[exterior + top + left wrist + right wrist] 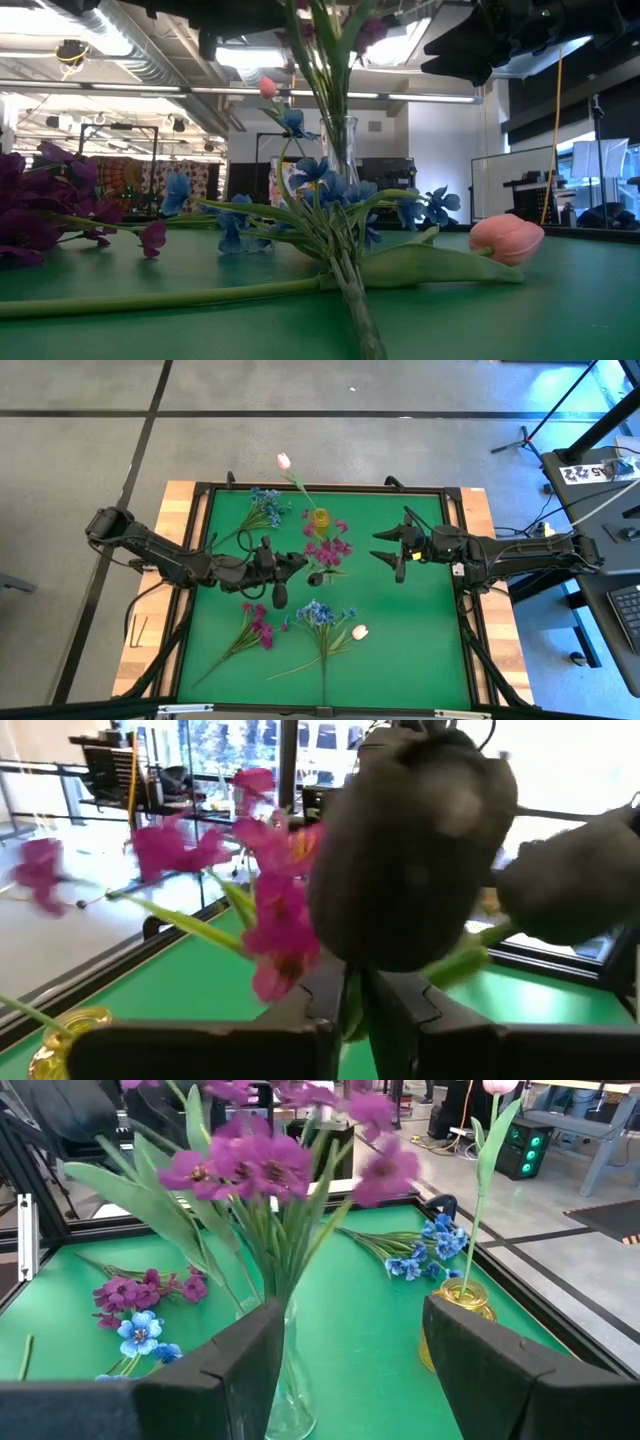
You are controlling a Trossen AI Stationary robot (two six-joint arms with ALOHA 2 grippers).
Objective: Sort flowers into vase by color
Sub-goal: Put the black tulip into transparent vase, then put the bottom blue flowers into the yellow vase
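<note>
A clear glass vase [285, 1390] at mid-table holds magenta sprays [326, 549], whose stems go into its mouth. A yellow vase [320, 517] beyond it holds one pink-white tulip [283, 460]. My left gripper [300, 564] reaches in from the left and is shut on a dark tulip [270, 910]. My right gripper [384, 546] hovers open to the right of the vases, touching nothing. Lying flat on the mat are a blue spray [265, 505] at the far left, and a magenta spray [256, 626], a blue spray [318, 614] and a tulip [359, 631] on the near side. My left gripper pinches a green stem [350, 1005] of the dark tulip between its two fingers, below the flower head. The fingers come in about level from the table's left. The head stands above the hold, over the clear vase. Whether this stem's lower end sits in the vase is hidden.
A black raised frame [452, 491] edges the green mat. A dark blurred shape [410, 850] fills much of the left wrist view ahead of the fingers. Bare mat lies in the near right part [420, 650]. The room beyond holds stands and desks.
</note>
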